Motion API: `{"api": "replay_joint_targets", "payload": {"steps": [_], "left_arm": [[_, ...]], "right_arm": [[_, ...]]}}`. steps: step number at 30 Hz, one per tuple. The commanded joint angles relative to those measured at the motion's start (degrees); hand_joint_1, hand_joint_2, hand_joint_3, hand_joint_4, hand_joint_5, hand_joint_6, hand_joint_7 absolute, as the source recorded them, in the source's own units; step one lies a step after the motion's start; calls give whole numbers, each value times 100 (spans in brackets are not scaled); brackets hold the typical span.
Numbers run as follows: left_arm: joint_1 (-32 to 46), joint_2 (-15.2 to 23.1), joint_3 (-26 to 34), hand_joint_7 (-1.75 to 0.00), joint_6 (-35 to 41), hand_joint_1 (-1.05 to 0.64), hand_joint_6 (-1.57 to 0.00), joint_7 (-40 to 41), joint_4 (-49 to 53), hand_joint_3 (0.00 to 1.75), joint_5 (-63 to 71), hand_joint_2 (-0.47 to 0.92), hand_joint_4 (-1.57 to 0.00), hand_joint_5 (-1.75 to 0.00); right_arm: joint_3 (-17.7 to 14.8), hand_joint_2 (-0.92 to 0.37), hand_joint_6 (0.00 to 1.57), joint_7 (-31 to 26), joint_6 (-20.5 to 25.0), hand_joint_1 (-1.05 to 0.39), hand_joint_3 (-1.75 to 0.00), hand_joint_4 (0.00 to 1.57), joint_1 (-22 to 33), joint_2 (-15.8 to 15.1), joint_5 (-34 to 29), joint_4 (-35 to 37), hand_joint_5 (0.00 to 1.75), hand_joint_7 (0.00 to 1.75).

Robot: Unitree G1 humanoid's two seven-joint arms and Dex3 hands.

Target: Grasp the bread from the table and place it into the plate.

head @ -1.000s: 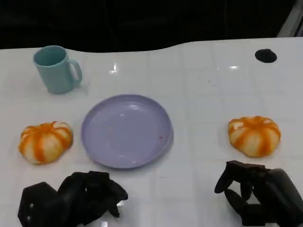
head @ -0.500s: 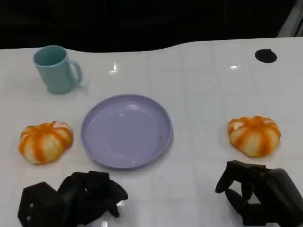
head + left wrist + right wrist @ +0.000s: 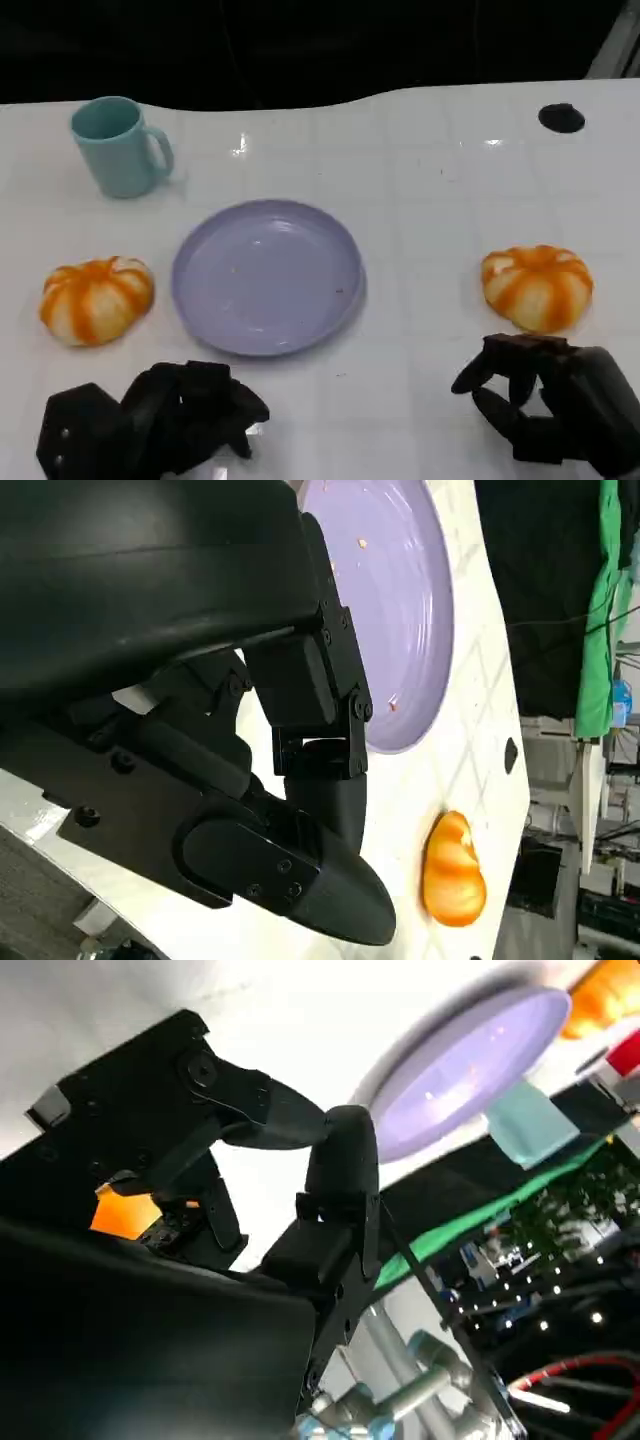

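Note:
Two round orange-and-white striped breads lie on the white table, one left of the plate (image 3: 97, 298) and one to its right (image 3: 537, 286). The lavender plate (image 3: 265, 275) sits between them with nothing in it. My right hand (image 3: 545, 405) hovers just in front of the right bread, fingers nearly closed and curved, holding nothing. In the right wrist view that bread (image 3: 125, 1215) shows orange behind the fingers (image 3: 340, 1170). My left hand (image 3: 160, 420) rests near the front edge, in front of the plate and to its left, fingers curled in on nothing. The left wrist view shows the plate (image 3: 400, 610) and the right bread (image 3: 455, 870).
A teal mug (image 3: 120, 146) stands at the back left. A small black spot (image 3: 561, 117) marks the table at the back right. The table's far edge meets a dark background.
My right hand has shifted slightly to the right, still close in front of the right bread. The left hand, breads and plate have not moved.

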Motion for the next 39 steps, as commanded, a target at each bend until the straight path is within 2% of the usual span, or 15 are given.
{"api": "replay_joint_targets", "payload": {"steps": [1, 4, 7, 8, 10, 13, 16, 23, 27, 34, 39], "left_arm": [[-29, 98, 57, -59, -23, -103, -137, -46, 122, 0, 0, 83, -89, -149], [-25, 102, 43, -60, -46, -103, -137, -19, 115, 1, 44, 84, -89, -149], [-11, 93, 41, -60, -65, -103, -137, -27, 118, 1, 39, 84, -89, -149], [-9, 92, 41, -60, -69, -103, -137, -37, 124, 1, 32, 84, -89, -149], [-7, 97, 36, -60, -90, -103, -137, -52, 135, 0, 33, 83, -89, -149], [-18, 97, 31, -61, -111, -103, -137, -31, 164, 1, 55, 84, -89, -149], [-24, 93, 28, -61, -117, -104, -137, -16, 168, 1, 61, 84, -89, -150], [-25, 100, 18, -61, -34, -104, -137, -9, 122, 0, 61, 83, -89, -149], [-36, 85, 11, -61, -46, -104, -137, 2, 142, 0, 68, 83, -90, -148], [-24, 71, 8, -61, -81, -104, -137, 7, 149, 0, 71, 83, -89, -148], [-15, 54, -10, -62, -51, -104, -137, 21, 120, 0, 78, 83, -90, -148]], "right_arm": [[-75, -69, 90, -292, -149, -31, -55, 80, -107, -31, -6, 169, 124, 59], [-104, -76, 87, -412, -94, -32, -41, 71, -89, -45, -64, 39, 105, 40], [-146, -88, 83, -409, 4, -36, -18, 62, -66, -99, -73, -76, 75, 19], [-163, -91, 79, -438, 35, -38, -12, 60, -80, -125, -106, -91, 60, 11], [-187, -92, 72, -462, 107, -42, -10, 54, -106, -174, -172, -118, 45, 4], [-253, -92, 58, -321, 429, -47, -11, 43, -99, -242, -242, -285, 33, 1], [-283, -92, 46, -217, 855, -51, -12, 35, -78, -320, -406, -520, 25, 0], [-356, -92, 22, 728, 2234, -60, -13, 12, -92, -534, -614, -1336, 11, 0], [-363, -92, 19, 1214, 2688, -60, -10, 8, -255, -568, -501, -1466, 10, 0], [-157, -92, 15, 1779, 3273, -62, -5, 4, -740, -639, -676, -1209, 10, 0], [50, -89, 18, 2127, 3672, -54, -1, 4, -1112, -642, -815, -988, 14, 2]]}}
